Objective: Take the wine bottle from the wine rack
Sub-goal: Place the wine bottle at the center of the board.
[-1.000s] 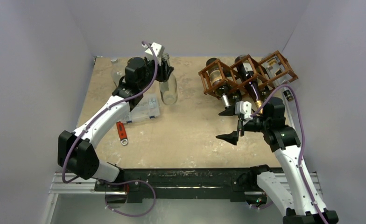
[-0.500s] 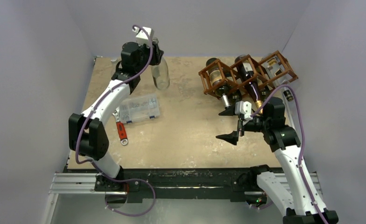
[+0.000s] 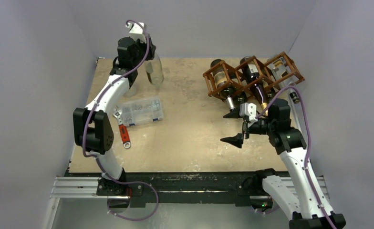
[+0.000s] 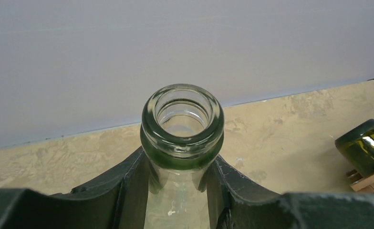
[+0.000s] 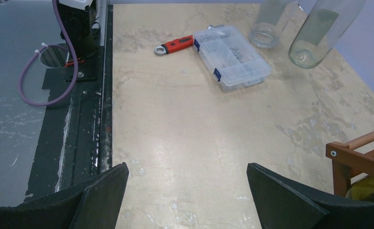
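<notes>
My left gripper [image 4: 178, 186] is clamped on the neck of the clear wine bottle [image 3: 155, 72], which hangs tilted above the table [image 3: 194, 143], well left of the wine rack [image 5: 361, 160] and out of it. My right gripper [image 3: 236, 128] stands wide apart and empty just before that rack. Smooth glass pinched only at the neck could slip, or swing into the glass jar [image 5: 266, 31] nearby. My wrist view hides the bottle's body.

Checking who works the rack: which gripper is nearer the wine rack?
Right. The right gripper hangs open in front of the wine rack; the left gripper, shut on the clear bottle, is across the table.
</notes>
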